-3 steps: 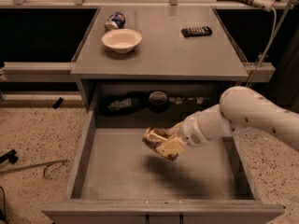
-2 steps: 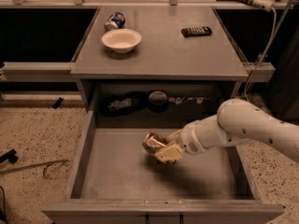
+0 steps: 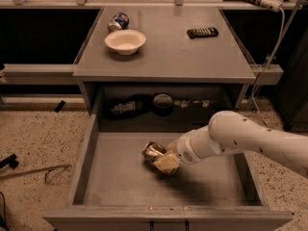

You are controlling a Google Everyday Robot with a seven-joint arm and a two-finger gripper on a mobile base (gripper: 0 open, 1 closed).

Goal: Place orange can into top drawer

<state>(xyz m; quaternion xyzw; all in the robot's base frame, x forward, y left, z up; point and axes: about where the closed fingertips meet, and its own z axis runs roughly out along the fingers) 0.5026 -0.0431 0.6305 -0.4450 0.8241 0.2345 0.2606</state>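
Note:
The top drawer (image 3: 120,177) is pulled wide open below the grey table, its flat bottom showing. The orange can (image 3: 154,151) is tilted inside the drawer, low over the middle of its bottom, with its shiny brown-gold side showing. My gripper (image 3: 161,159) reaches in from the right on the white arm (image 3: 250,141) and is shut on the can. The cream fingers (image 3: 167,163) wrap the can's lower right side. I cannot tell whether the can touches the drawer bottom.
On the table top (image 3: 168,57) stand a white bowl (image 3: 125,41), a blue-and-white can (image 3: 118,21) lying behind it, and a black remote (image 3: 202,32). Dark items and a round object (image 3: 162,102) lie in the recess behind the drawer. Cables hang at the right.
The arm has moved lower and slightly left into the drawer, carrying the can down closer to the drawer bottom.

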